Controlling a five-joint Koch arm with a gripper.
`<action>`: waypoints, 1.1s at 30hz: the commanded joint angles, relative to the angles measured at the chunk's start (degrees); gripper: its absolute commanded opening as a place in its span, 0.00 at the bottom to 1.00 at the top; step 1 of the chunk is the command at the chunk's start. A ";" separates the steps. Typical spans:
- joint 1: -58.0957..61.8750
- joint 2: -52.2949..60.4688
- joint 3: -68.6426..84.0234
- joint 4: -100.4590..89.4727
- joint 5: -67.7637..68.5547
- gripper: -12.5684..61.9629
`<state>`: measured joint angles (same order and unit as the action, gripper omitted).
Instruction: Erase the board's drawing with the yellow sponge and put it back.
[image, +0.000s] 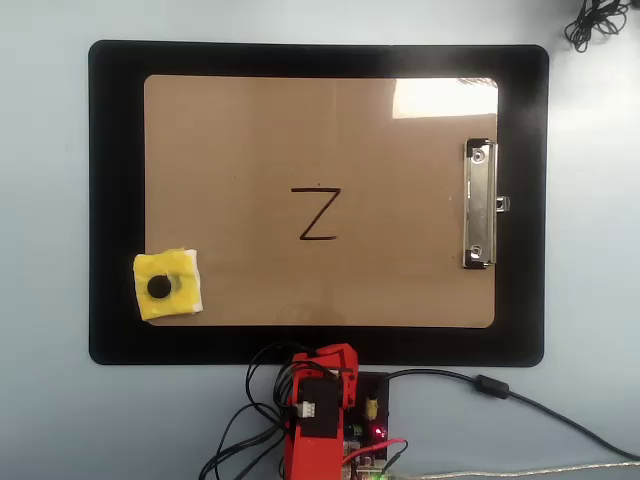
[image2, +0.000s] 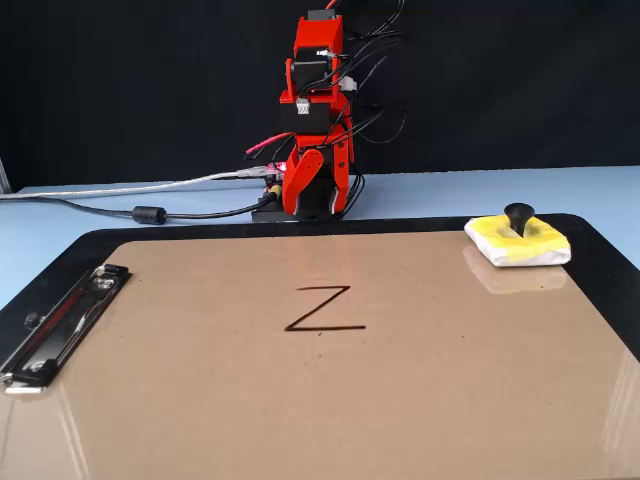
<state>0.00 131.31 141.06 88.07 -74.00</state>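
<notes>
The tan board (image: 250, 150) lies on a black mat, its silver clip on the right in the overhead view. The drawing, a black letter Z (image: 319, 214), sits at the board's middle and also shows in the fixed view (image2: 323, 308). The yellow sponge (image: 167, 285) with its black knob rests on the board's lower-left corner in the overhead view, and at the far right in the fixed view (image2: 520, 242). My red gripper (image2: 318, 198) hangs folded down over the arm's base, off the board and far from the sponge, with nothing in it. Its tips are not clear.
The black mat (image: 115, 200) surrounds the board on a pale blue table. The arm's base (image: 320, 420) with loose wires stands just past the mat's near edge in the overhead view. A black cable (image: 520, 400) and a grey one run off to the right. The clip (image2: 60, 325) is closed.
</notes>
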 joint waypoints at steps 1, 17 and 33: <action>0.09 3.34 1.14 7.73 0.09 0.63; -1.49 1.41 -23.12 6.86 -0.62 0.62; -61.26 -8.09 -5.62 -82.97 -34.28 0.61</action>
<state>-60.64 124.19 136.14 19.07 -108.72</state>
